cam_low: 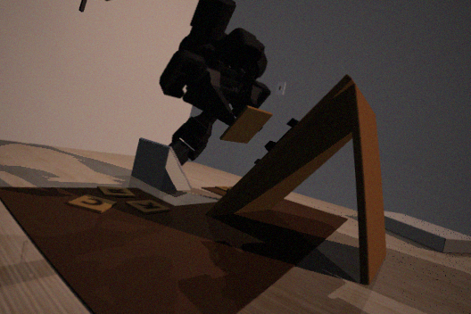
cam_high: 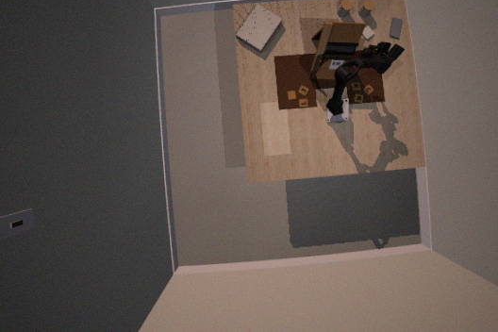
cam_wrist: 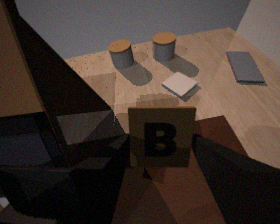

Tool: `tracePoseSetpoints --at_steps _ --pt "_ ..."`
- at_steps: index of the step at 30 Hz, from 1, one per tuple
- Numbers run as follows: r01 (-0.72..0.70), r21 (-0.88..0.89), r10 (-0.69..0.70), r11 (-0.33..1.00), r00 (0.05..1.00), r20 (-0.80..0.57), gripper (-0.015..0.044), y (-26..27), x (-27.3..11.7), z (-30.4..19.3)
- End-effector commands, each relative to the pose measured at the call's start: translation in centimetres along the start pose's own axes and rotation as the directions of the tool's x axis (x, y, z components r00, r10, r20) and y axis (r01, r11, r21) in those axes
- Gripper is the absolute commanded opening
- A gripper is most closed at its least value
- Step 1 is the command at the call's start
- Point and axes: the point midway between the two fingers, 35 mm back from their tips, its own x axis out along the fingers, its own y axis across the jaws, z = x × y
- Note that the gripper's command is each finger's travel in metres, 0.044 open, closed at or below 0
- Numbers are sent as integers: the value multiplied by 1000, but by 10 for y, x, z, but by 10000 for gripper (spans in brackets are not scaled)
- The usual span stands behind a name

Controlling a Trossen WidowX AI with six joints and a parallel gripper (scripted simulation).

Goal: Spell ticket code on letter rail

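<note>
One gripper point(cam_low: 238, 114) point(cam_wrist: 162, 142) has its two fingers closed on one letter tile, B point(cam_low: 246, 125) point(cam_wrist: 162, 137), held up off the mat point(cam_high: 294, 72) point(cam_low: 147, 255) beside the one slanted board point(cam_high: 346, 34) point(cam_low: 303, 135); three tiles lie on the mat on one side of the arm base point(cam_high: 346, 118) point(cam_low: 152, 163), three on the other, and two lidded jars point(cam_high: 345, 8) point(cam_wrist: 122, 54) stand behind

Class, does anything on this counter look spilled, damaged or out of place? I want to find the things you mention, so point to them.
Nothing looks spilled or damaged. The white book-like block point(cam_high: 258, 27) point(cam_low: 430, 230) sits askew to the counter's edges, but flat; the gripper point(cam_wrist: 162, 140) holds the B tile point(cam_low: 246, 125) point(cam_wrist: 178, 117) normally.
</note>
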Motion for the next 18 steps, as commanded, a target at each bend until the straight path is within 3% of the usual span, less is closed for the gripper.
tracePoseSetpoints --at_steps 1,18 --pt "-16 -97 18 995 999 28 0 5 -4 1" --pt "-16 -102 19 995 999 29 0 6 -5 1"
